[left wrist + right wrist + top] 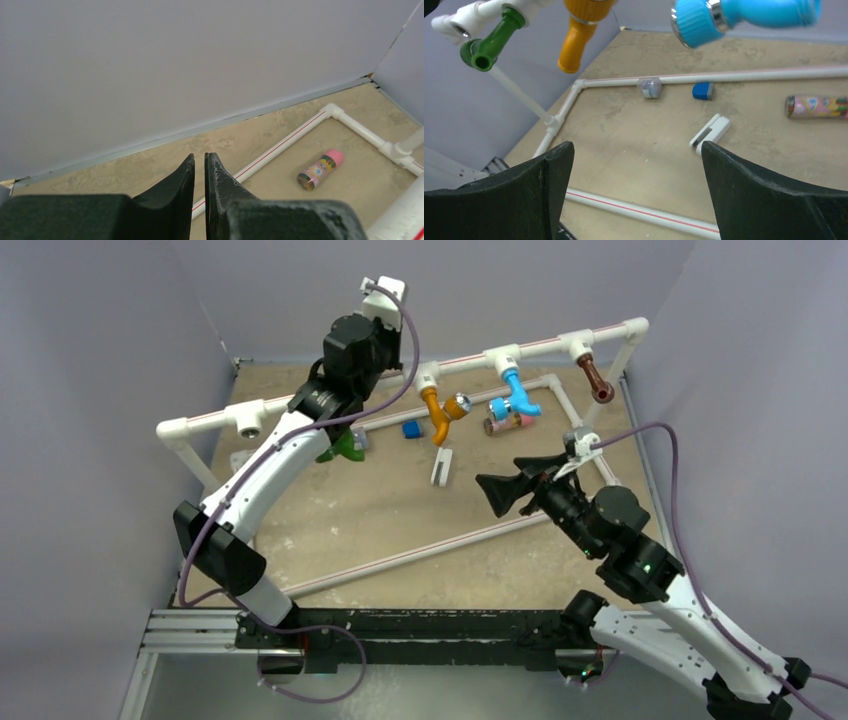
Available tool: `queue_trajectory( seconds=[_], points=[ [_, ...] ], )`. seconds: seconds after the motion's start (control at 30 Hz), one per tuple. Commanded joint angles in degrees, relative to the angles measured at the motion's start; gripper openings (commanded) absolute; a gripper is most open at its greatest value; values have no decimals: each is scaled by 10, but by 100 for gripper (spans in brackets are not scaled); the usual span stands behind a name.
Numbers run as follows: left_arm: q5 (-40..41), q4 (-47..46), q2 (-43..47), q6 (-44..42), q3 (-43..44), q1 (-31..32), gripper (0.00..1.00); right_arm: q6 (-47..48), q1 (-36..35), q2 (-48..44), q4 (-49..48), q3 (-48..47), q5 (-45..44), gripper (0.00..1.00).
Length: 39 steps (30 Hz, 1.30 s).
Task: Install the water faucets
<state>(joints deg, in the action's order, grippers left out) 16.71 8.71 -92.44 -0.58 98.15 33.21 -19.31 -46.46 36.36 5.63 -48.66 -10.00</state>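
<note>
Jaws: my L grip [199, 156] almost shut, empty; R grip [636, 145] wide | green tap [486, 42] looks on pipe [545, 344] | nxt: check it's tight

Along the raised pipe [545, 344] hang faucets [437, 415]; beneath lie cube [411, 428] and cylinder [505, 423].

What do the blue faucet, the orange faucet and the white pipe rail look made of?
Blue curved toy faucet: moulded plastic, soft sheen, ribbed end; its silver ring looks chrome-plated, possibly metal. Orange curved toy faucet: same glossy plastic, ribbed collar. White pipe rail: probably PVC tubing, matt, with moulded tee joints.
</note>
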Motion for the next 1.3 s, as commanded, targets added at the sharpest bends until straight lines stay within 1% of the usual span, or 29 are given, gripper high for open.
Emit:
queue_trajectory(
  seconds=[0.0, 0.13, 0.2, 0.3, 0.33, 0.37, 0.47, 0.57, 0.67, 0.8, 0.9, 0.97, 1.1, 1.17, 1.23, 1.27],
  points=[
    [-41, -22, 10, -12, 39, 12, 12, -154, 1, -15, 42, 30, -84, 99],
    [-94, -42, 32, 1, 61, 12, 15, -256, 2, -5, 80, 58, -150, 99],
    [-127, -54, 51, 17, 63, 12, 16, -300, 1, 5, 95, 70, -162, 99],
    [-161, -62, 83, 31, 57, 12, 17, -298, 1, 27, 81, 77, -154, 99],
    [-164, -55, 99, 36, 54, 12, 17, -300, 1, 37, 81, 75, -166, 99],
    [-177, -44, 112, 48, 50, 12, 17, -316, 2, 51, 90, 67, -181, 99],
    [-213, 0, 151, 85, 37, 12, 17, -317, 1, 88, 79, 58, -194, 99],
    [-265, 60, 186, 121, 21, 12, 18, -291, 1, 125, 42, 68, -209, 99],
    [-308, 139, 219, 145, 6, 12, 19, -269, 1, 165, 33, 66, -241, 99],
    [-352, 213, 286, 172, -64, 12, 23, -239, 1, 208, 25, 59, -304, 99],
    [-373, 250, 339, 193, -125, 12, 28, -233, 1, 245, 25, 54, -372, 99],
    [-395, 276, 370, 199, -158, 12, 32, -239, 2, 273, 36, 46, -420, 99],
    [-435, 318, 426, 222, -228, 12, 37, -279, 2, 300, 69, 39, -508, 99],
    [-470, 323, 454, 233, -276, 12, 37, -273, 14, 306, 47, 50, -523, 99],
    [-491, 326, 478, 244, -308, 12, 38, -276, 39, 319, 41, 49, -531, 99],
    [-499, 327, 492, 247, -322, 12, 38, -267, 53, 325, 23, 51, -534, 99]
  ],
)
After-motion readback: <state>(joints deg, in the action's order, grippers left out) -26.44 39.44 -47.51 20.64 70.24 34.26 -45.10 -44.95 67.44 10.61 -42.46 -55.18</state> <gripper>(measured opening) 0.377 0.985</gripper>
